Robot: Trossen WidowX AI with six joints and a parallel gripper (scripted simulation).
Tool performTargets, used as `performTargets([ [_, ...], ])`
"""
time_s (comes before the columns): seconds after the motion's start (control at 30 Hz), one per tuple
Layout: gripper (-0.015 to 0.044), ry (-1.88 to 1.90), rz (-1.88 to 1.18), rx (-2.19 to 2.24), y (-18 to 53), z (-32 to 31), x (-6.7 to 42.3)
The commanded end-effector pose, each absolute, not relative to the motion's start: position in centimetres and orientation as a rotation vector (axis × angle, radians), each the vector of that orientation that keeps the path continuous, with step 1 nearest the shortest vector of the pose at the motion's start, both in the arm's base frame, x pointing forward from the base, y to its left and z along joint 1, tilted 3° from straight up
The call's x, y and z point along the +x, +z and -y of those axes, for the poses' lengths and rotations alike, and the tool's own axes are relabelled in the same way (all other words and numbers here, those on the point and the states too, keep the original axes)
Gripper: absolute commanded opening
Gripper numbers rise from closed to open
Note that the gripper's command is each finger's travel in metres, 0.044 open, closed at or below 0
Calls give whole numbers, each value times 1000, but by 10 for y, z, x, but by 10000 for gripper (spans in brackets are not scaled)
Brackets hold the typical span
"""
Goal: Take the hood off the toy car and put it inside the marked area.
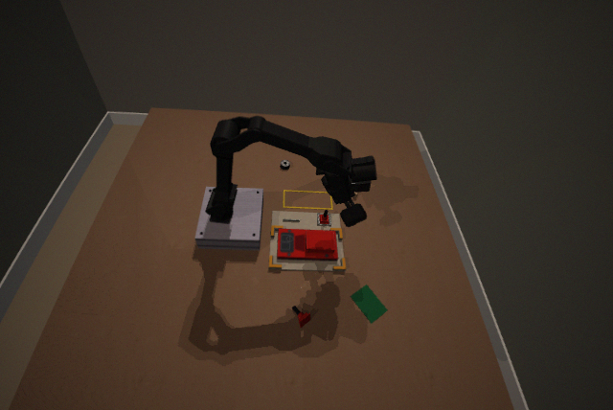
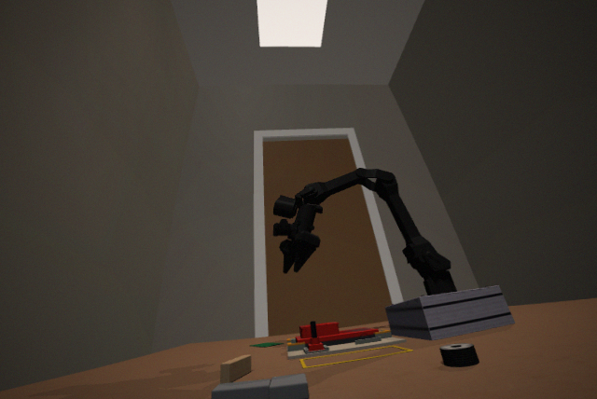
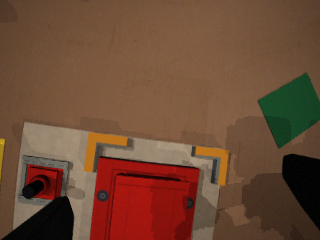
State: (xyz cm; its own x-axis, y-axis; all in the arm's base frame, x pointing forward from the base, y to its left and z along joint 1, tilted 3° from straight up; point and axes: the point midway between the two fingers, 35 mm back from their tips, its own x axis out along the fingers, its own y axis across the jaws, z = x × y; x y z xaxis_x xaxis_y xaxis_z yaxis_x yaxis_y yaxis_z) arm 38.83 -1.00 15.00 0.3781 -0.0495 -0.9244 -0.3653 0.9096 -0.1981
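The red toy car [image 1: 304, 244] [image 2: 332, 336] sits on a beige board [image 1: 302, 219] [image 3: 54, 140] with orange corner marks. Its hood [image 3: 150, 220] [image 1: 320, 241] is a raised red panel on the car's end away from the arm base. The marked area [image 1: 306, 191] [image 2: 356, 359] is a yellow outline on the table just behind the board. My gripper [image 1: 351, 208] [image 2: 296, 264] [image 3: 180, 187] is open and empty. It points down and hangs well above the hood end of the car, touching nothing.
A red lever [image 1: 325, 217] [image 3: 40, 183] stands on the board's back edge. A green patch [image 1: 369, 303] [image 3: 294, 110] and a small red part [image 1: 302, 317] lie in front of the board. A black ring [image 1: 284, 164] [image 2: 459, 354], a wooden block [image 2: 235, 367] and a grey block [image 2: 260, 387] lie behind.
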Motion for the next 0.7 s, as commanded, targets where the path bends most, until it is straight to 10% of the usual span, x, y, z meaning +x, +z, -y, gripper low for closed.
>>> performTargets([
  [0.0, 440, 136, -1345, -275, 113, 20, 368],
  [0.67, 440, 22, -1557, -117, 70, 32, 339],
])
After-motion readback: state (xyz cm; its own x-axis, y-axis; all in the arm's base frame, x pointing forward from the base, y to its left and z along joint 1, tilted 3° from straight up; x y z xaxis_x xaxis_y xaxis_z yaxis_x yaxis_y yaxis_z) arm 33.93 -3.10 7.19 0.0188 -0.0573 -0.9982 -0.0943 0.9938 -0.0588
